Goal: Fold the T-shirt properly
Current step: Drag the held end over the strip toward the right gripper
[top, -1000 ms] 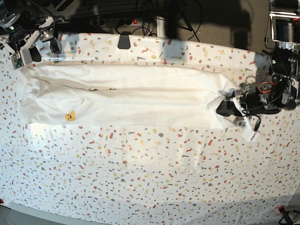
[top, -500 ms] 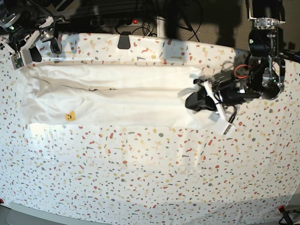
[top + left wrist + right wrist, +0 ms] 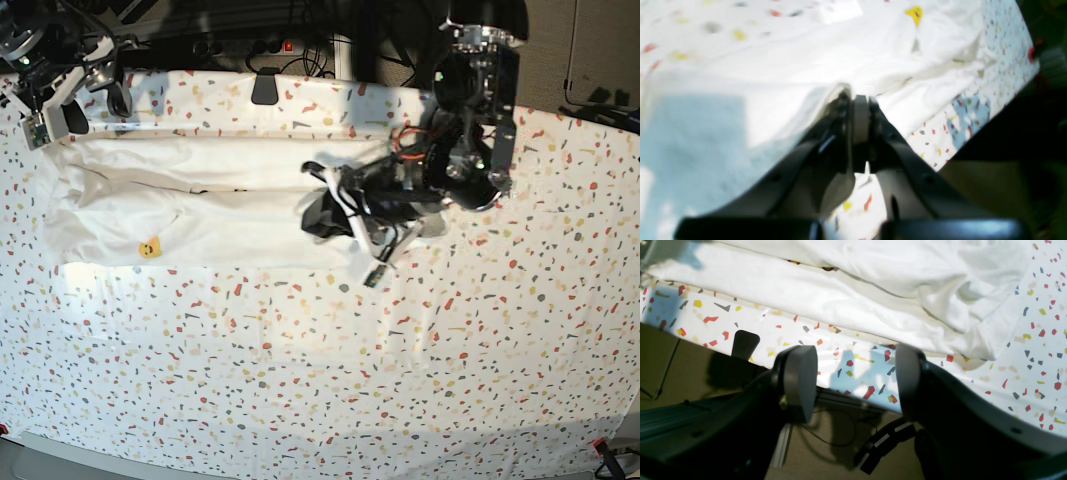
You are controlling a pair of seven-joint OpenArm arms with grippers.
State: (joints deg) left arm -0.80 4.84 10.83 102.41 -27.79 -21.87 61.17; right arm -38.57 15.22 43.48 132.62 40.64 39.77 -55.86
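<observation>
The terrazzo-speckled tablecloth (image 3: 420, 380) covers the whole table, and the T-shirt (image 3: 200, 205) lies on its far half as a long white band, plain side up, with one small yellow mark (image 3: 149, 247) showing near its end on the base view's left. The step in hand reads as the crosswise fold: the left gripper (image 3: 325, 212) is over the middle of the band with the shirt's end on the base view's right carried in it. In the left wrist view the jaws are pressed together on a thin edge of white cloth, which drapes away from the fingertips toward the table. The right gripper (image 3: 853, 383) hangs at the far corner of the table, just off the shirt's other end, its jaws spread wide with nothing between them. Judged from this, the next move calls for taking the held end on toward the end with the yellow mark, lowering it so the edges line up, then releasing without dragging the layer underneath.
</observation>
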